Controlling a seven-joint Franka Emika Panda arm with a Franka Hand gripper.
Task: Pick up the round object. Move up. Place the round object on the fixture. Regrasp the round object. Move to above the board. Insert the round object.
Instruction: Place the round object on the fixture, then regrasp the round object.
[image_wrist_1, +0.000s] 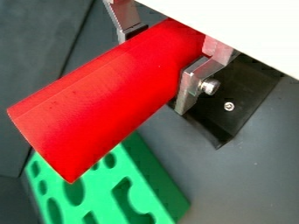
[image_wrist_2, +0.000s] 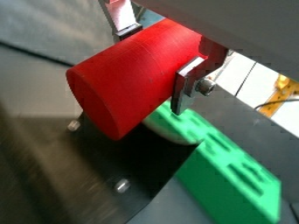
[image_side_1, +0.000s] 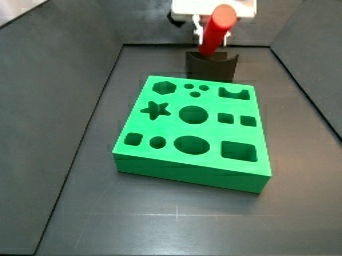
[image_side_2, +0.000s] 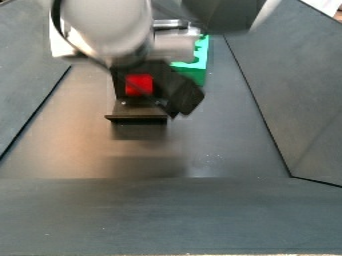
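**Q:** Red, smooth and cylindrical — where is the round object (image_wrist_1: 100, 101), and what holds it?

**A:** The two-finger gripper (image_wrist_2: 158, 48) is clamped on one end of the peg; in both wrist views a flat silver finger (image_wrist_1: 197, 77) presses against its side while most of its length juts free. In a side view the peg (image_side_1: 214, 30) hangs slanted at the far end of the workspace, directly over the small dark grey-black fixture (image_side_1: 211, 66). Whether its lower end touches the notch cannot be told.

**Q:** Why is it held by the end and not the middle?

**A:** Judging from the task, an end grip leaves the body free to settle into the fixture's curved notch, so that the peg can be released and regrasped in an attitude suited to insertion.

**Q:** Where does the large bright green square board (image_side_1: 195, 130) lie?

**A:** It lies flat just beside the fixture, on the nearer side in that view, cut-outs facing up. The first wrist view shows a corner of it (image_wrist_1: 105, 192) beneath the peg's free end.

**Q:** Which step is in hand?

**A:** Probably placing on the fixture; regrasp, transfer and insertion are not yet done. The round holes (image_side_1: 194, 115) are open.

**Q:** What risk attends it?

**A:** A slanted peg may roll or tip from the notch once let go.
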